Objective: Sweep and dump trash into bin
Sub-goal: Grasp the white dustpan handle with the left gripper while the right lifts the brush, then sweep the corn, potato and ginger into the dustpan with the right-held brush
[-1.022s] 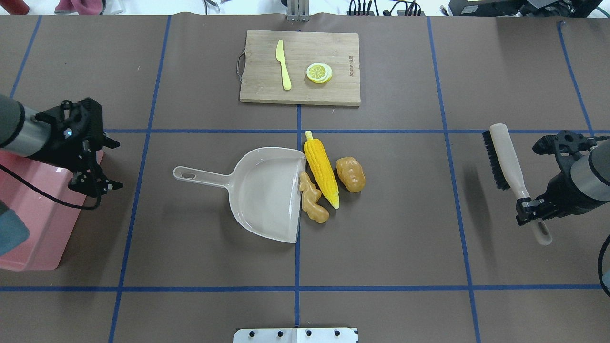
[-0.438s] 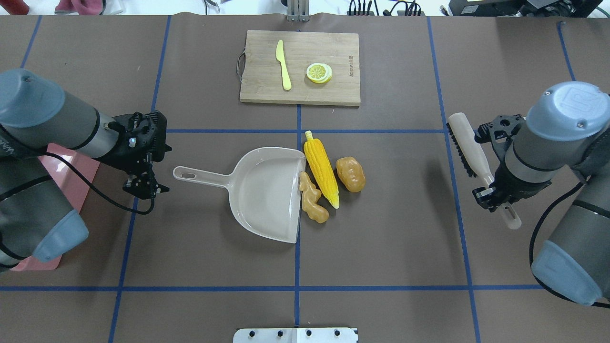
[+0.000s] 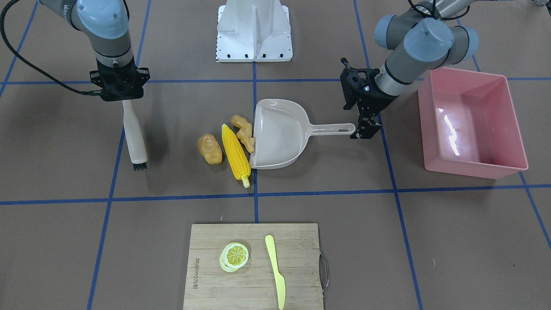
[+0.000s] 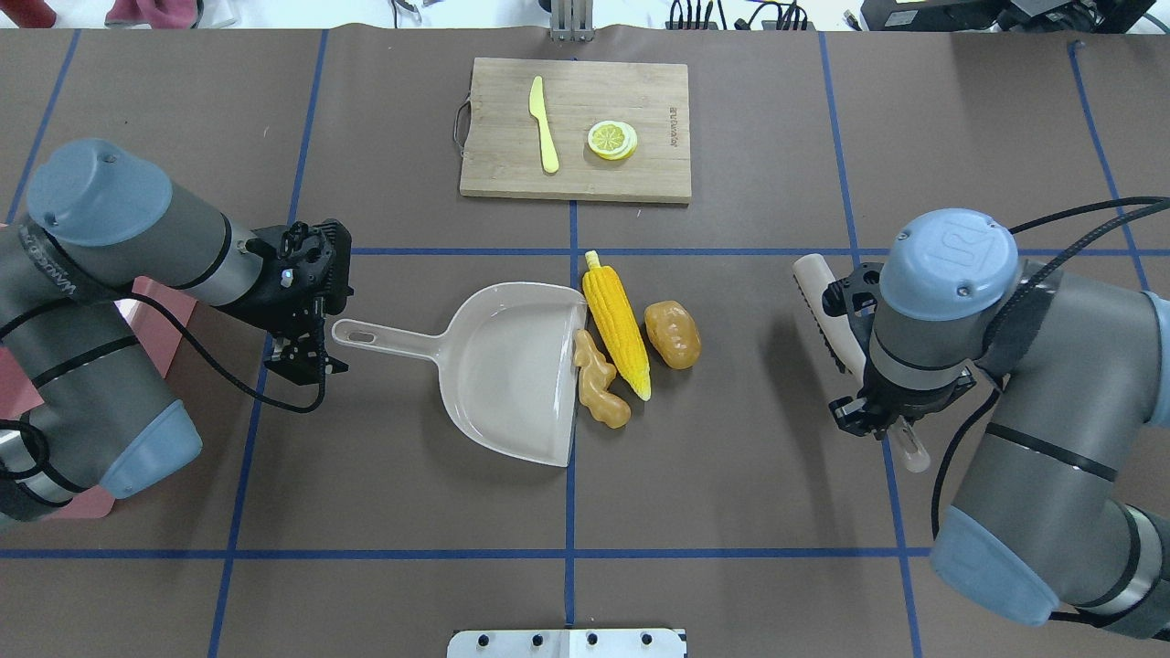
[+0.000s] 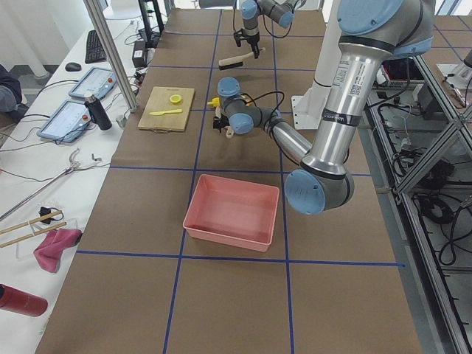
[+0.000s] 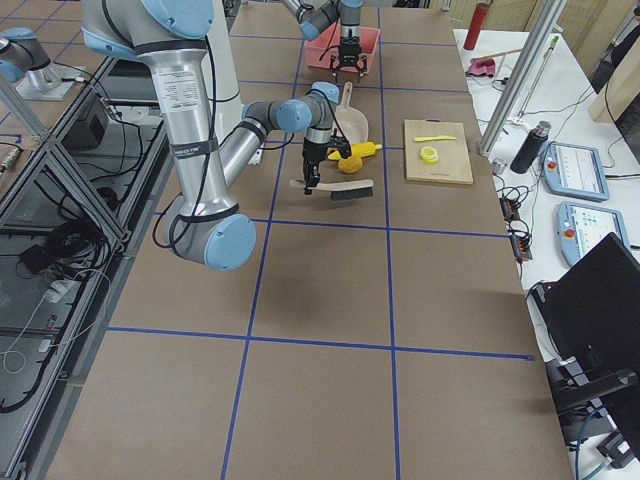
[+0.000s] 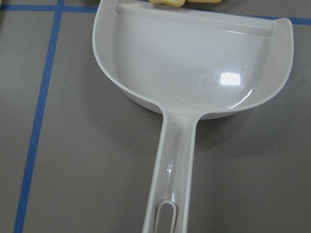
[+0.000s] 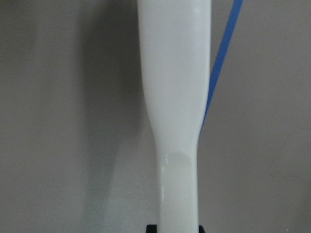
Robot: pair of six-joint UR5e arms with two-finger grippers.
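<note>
Corn cob (image 4: pixel 617 322) (yellow, bumpy kernels), lumpy orange-brown potato (image 4: pixel 673 334) and knobbly tan ginger (image 4: pixel 600 382) lie on brown table (image 4: pixel 731 475), clustered at open mouth of dustpan (image 4: pixel 507 366); ginger touches its lip. Pink bin (image 3: pixel 473 170), glossy with tapered walls, sits well apart on robot's left. Left gripper (image 4: pixel 306 358) tilts down just beside dustpan handle end, jaws parted, holding nothing. Right gripper (image 3: pixel 120 92) points down, clamped on smooth cream handle of brush (image 3: pixel 134 137), dark bristles at far tip.
</note>
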